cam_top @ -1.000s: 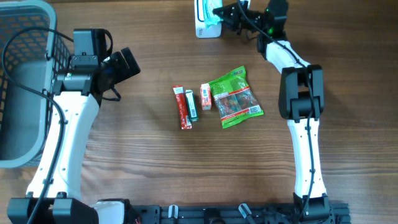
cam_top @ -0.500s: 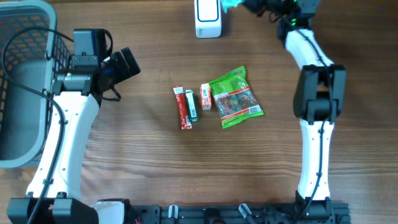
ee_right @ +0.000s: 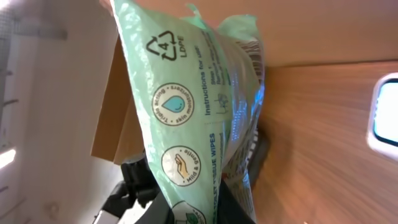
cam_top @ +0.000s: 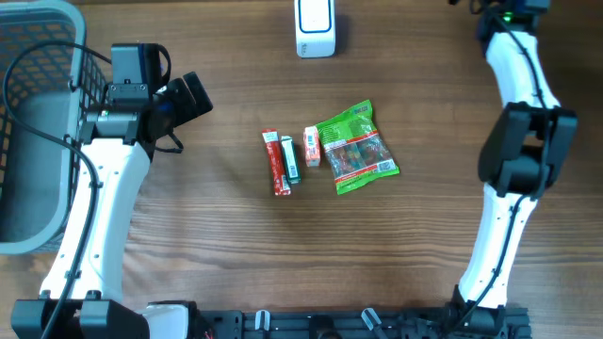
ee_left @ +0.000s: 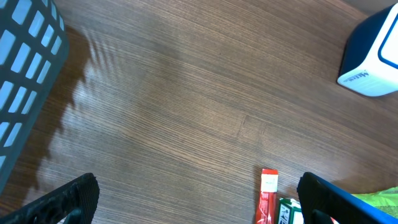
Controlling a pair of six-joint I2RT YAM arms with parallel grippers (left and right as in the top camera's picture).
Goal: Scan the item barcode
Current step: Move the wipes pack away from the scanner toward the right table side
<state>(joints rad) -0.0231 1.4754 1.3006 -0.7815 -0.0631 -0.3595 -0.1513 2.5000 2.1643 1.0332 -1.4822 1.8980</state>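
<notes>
The item is a pale green pack of wipes point(ee_right: 193, 112), and my right gripper point(ee_right: 211, 208) is shut on its lower end; no barcode shows on the printed face in the right wrist view. Overhead, the right arm point(cam_top: 513, 56) reaches to the top right edge, where the gripper and the pack pass out of frame. The white scanner point(cam_top: 314, 26) stands at the back middle of the table, left of that arm, and its edge shows at the right of the right wrist view point(ee_right: 385, 118). My left gripper point(cam_top: 193, 94) hangs open over bare wood, holding nothing.
A grey basket point(cam_top: 38, 13) stands at the far left. In the middle of the table lie a red stick pack point(cam_top: 274, 162), a small green box point(cam_top: 291, 160), a small orange-and-white pack point(cam_top: 312, 147) and a green snack bag point(cam_top: 355, 148).
The right arm has swung right from in front of the scanner, carrying the wipes pack out past the top right edge. The left arm has not moved.
</notes>
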